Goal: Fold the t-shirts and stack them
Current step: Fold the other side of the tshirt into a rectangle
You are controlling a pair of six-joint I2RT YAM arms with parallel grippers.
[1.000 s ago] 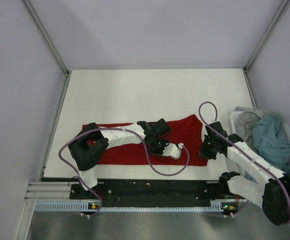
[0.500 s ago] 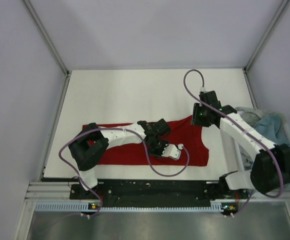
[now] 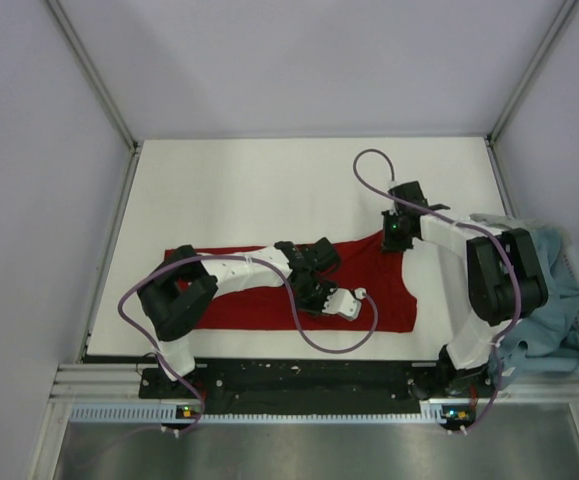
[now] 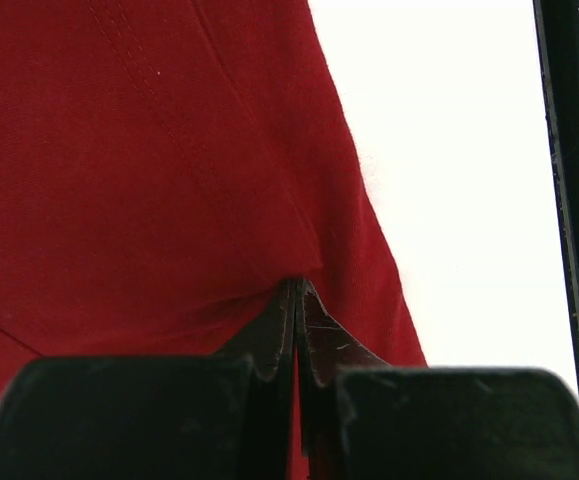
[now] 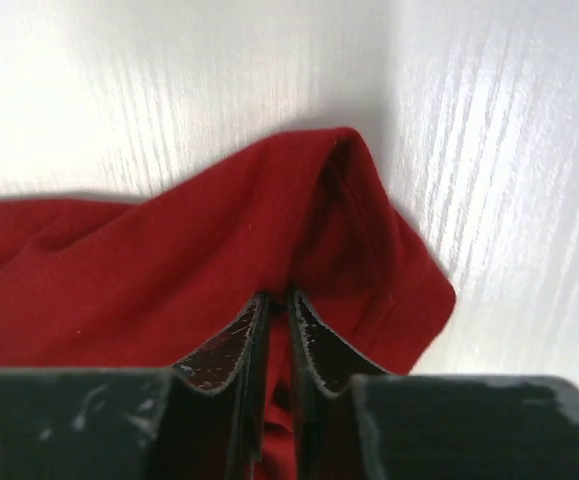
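- Shirt, deep red t-shirt (image 3: pixel 239 300): lies flat across the near part of the white table (image 3: pixel 269 180), under both sets of jaws.
- Left gripper (image 4: pixel 296 292): presses down on the shirt's near middle, jaws clenched on a small raised pinch of red cloth.
- Around the left jaws: shows faint creases running out from the pinch. To their right comes the shirt's edge, then bare tabletop, then a dark rail (image 4: pixel 569 200).
- Right gripper (image 5: pixel 277 298): sits at the shirt's far right corner, jaws almost closed and grasping a fold of the red cloth between the fingers (image 5: pixel 231 350).
- Ahead of the right jaws: rises into a rounded hump of red cloth, with bare white tabletop beyond it and to the right.
- Teal-blue t-shirt (image 3: pixel 561 315): lies heaped well to the right of the right jaws, at the table's right edge beside the right arm.
- Light grey t-shirt (image 3: pixel 486 219): shows only a small patch, right of the right jaws and at the far end of the teal heap.
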